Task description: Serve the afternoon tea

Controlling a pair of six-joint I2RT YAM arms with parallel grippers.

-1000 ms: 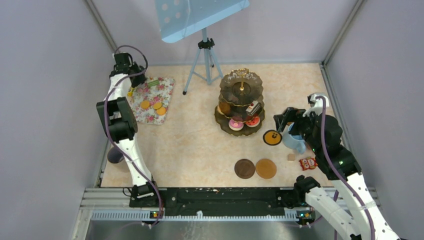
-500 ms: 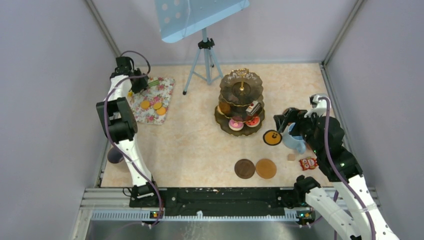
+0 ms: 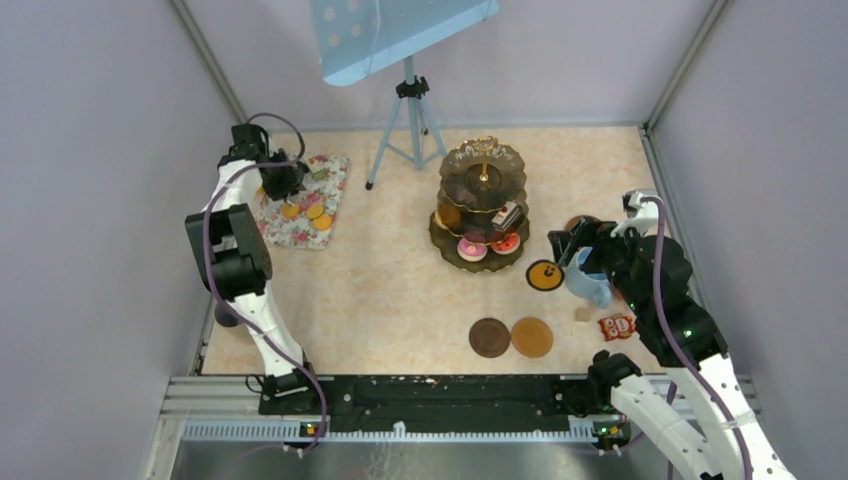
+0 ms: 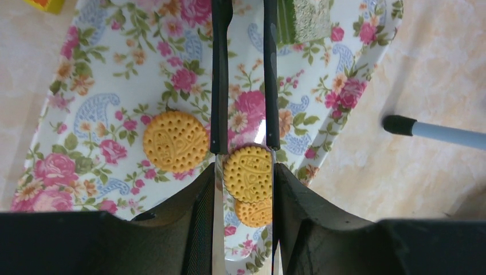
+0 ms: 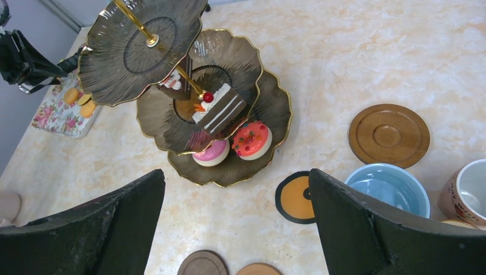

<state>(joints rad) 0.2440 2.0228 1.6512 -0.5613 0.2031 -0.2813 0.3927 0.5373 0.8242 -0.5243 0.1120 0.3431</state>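
Observation:
The dark three-tier gold-rimmed stand (image 3: 483, 205) stands mid-table with small cakes on it: a pink one (image 5: 211, 152), a red one (image 5: 252, 139) and a layered slice (image 5: 220, 109). My left gripper (image 3: 275, 180) is shut on the black tongs (image 4: 220, 86). Their arms straddle one of three round orange biscuits (image 4: 247, 173) on the floral mat (image 4: 86, 132). My right gripper (image 5: 240, 229) is open and empty, above the table beside the light blue mug (image 5: 390, 186). A patterned white mug (image 5: 467, 192) stands right of it.
Two brown coasters (image 3: 489, 337) (image 3: 532, 337) lie near the front, and a third (image 5: 390, 134) behind the blue mug. An orange disc with a black rim (image 3: 545, 275) lies by the stand. A blue tripod (image 3: 408, 120) stands at the back. A green cake (image 4: 301, 20) sits on the mat.
My left gripper has moved with the tongs from the mat's far left corner to over the biscuits. The right arm has barely shifted.

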